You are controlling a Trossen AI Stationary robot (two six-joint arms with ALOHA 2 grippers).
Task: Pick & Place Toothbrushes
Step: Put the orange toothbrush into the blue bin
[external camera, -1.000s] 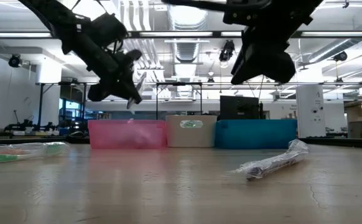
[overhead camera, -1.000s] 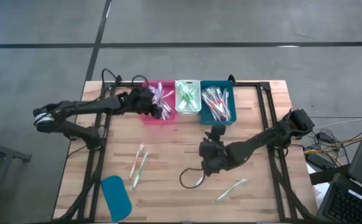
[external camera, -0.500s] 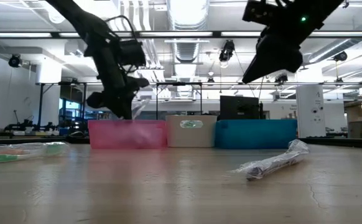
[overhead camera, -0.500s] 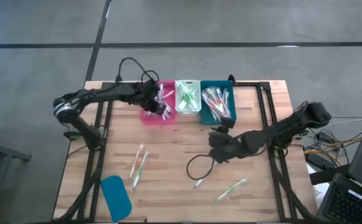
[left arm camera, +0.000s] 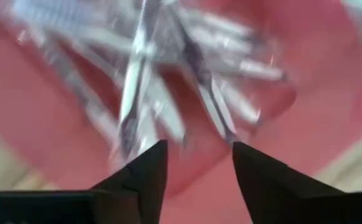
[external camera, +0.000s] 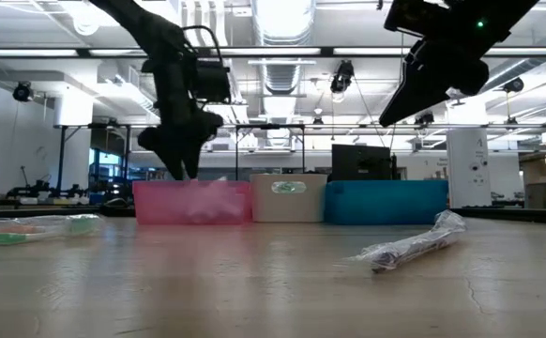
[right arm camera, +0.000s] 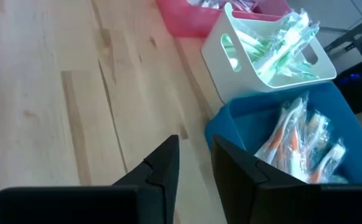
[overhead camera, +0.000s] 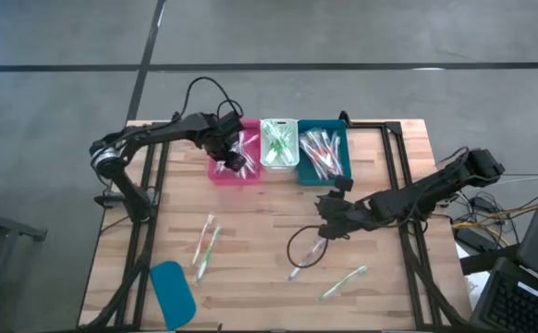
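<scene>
Three bins stand in a row at the table's far edge: pink (overhead camera: 235,153), white (overhead camera: 279,143) and teal (overhead camera: 323,153), each holding wrapped toothbrushes. My left gripper (left arm camera: 196,155) hangs open just above the pink bin's toothbrushes (left arm camera: 168,81), its fingertips at the bin's rim in the low view (external camera: 181,169). My right gripper (right arm camera: 193,155) hovers over the table's middle (overhead camera: 324,220), narrowly open with nothing between its fingers. Loose toothbrushes lie flat on the wood: two (overhead camera: 206,242) at the left, one (overhead camera: 299,264) near the middle, one (overhead camera: 343,282) toward the near right.
A flat teal lid (overhead camera: 172,289) lies near the table's front left corner. A dark cable loop (overhead camera: 297,248) hangs below my right arm, over the middle toothbrush. Bare wood shows between the bins and the loose toothbrushes.
My left gripper has gone down over the pink bin. The wrapped toothbrush it carried is no longer at its fingertips. My right gripper has drawn toward the table's right edge.
</scene>
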